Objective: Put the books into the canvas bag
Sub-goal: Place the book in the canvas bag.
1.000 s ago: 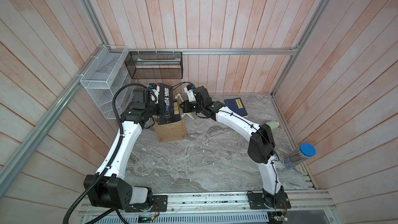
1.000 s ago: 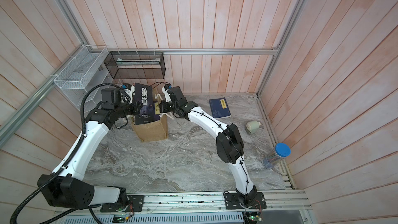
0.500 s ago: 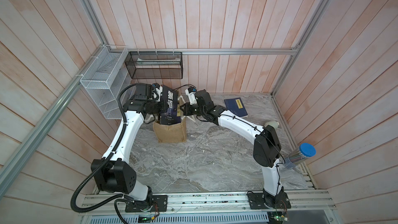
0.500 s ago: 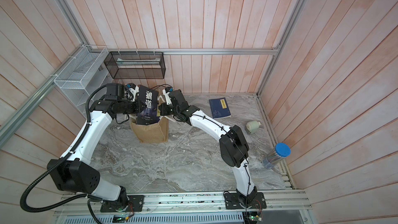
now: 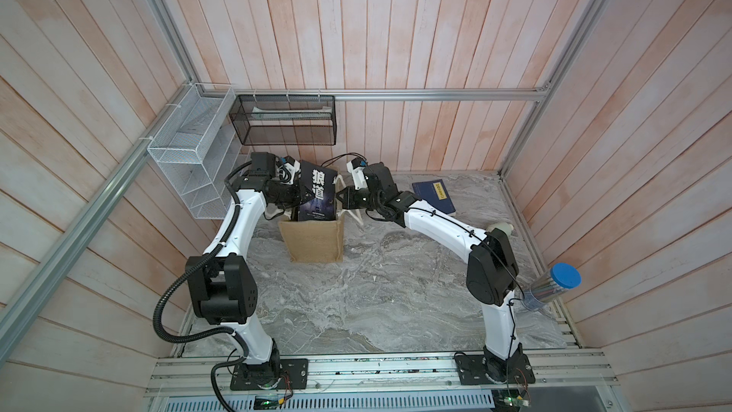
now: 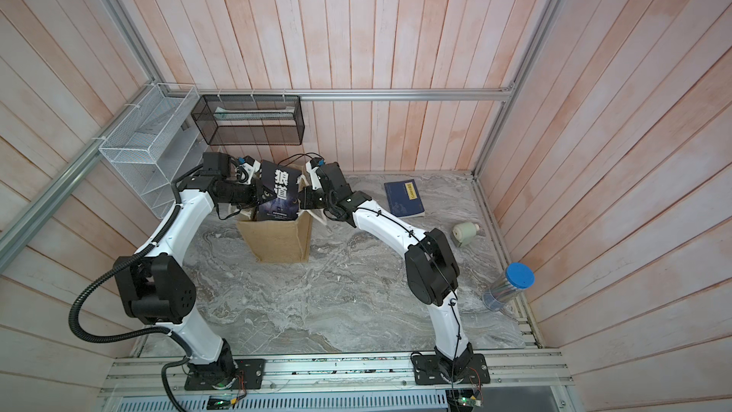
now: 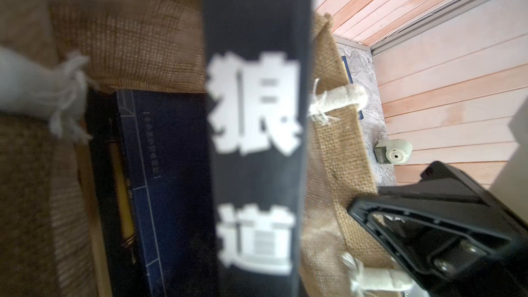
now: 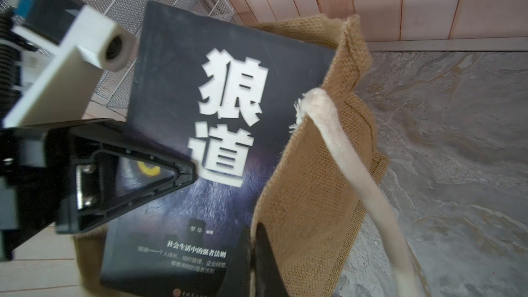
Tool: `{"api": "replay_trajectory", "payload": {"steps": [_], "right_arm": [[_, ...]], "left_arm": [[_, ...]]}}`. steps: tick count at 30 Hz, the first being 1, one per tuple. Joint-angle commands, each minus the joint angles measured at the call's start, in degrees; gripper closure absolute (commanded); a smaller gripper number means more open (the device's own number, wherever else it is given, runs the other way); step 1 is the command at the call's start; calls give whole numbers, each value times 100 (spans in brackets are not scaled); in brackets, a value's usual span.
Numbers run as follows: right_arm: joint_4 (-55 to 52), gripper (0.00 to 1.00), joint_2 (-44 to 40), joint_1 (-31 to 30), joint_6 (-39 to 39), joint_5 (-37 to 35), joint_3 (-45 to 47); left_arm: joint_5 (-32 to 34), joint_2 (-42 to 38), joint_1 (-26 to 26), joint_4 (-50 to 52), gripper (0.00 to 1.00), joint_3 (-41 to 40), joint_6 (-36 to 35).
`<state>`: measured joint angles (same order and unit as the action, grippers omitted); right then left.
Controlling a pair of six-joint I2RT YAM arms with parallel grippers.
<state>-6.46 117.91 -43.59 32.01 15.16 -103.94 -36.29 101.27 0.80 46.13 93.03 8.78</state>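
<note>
The tan canvas bag (image 5: 313,243) stands on the marble floor near the back left, seen in both top views. A black book (image 5: 317,196) with large white characters stands nearly upright in the bag's mouth, its lower end inside. My left gripper (image 5: 299,196) is shut on the book's left edge; one of its fingers (image 8: 137,178) lies on the cover. My right gripper (image 8: 253,252) is shut on the bag's right rim, beside a white rope handle (image 8: 357,167). A navy book (image 7: 165,167) lies inside the bag. Another navy book (image 5: 433,196) lies flat on the floor at the back right.
A white wire basket (image 5: 190,160) and a black mesh basket (image 5: 285,120) hang on the walls behind the bag. A small white device (image 6: 467,231) lies by the right wall. A clear tube with a blue cap (image 5: 554,287) leans at the right edge.
My left gripper has brought the black book down, so its lower end now sits deeper in the bag. My right gripper has kept hold of the rim.
</note>
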Motion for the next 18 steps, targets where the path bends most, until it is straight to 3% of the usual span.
{"api": "replay_trajectory", "payload": {"steps": [1,12,14,18], "right_arm": [[406,100,-58,-35,94,378,-104],[396,99,-101,-37,19,341,-111],[279,87,-110,-31,-96,297,-174],[-197,79,-123,-1,-455,142,-391]], "left_arm": [[-375,211,33,19,90,-198,-144],[365,-129,169,1,61,71,-271],[599,-279,171,85,58,238,-259],[951,-767,160,14,55,458,-186]]}}
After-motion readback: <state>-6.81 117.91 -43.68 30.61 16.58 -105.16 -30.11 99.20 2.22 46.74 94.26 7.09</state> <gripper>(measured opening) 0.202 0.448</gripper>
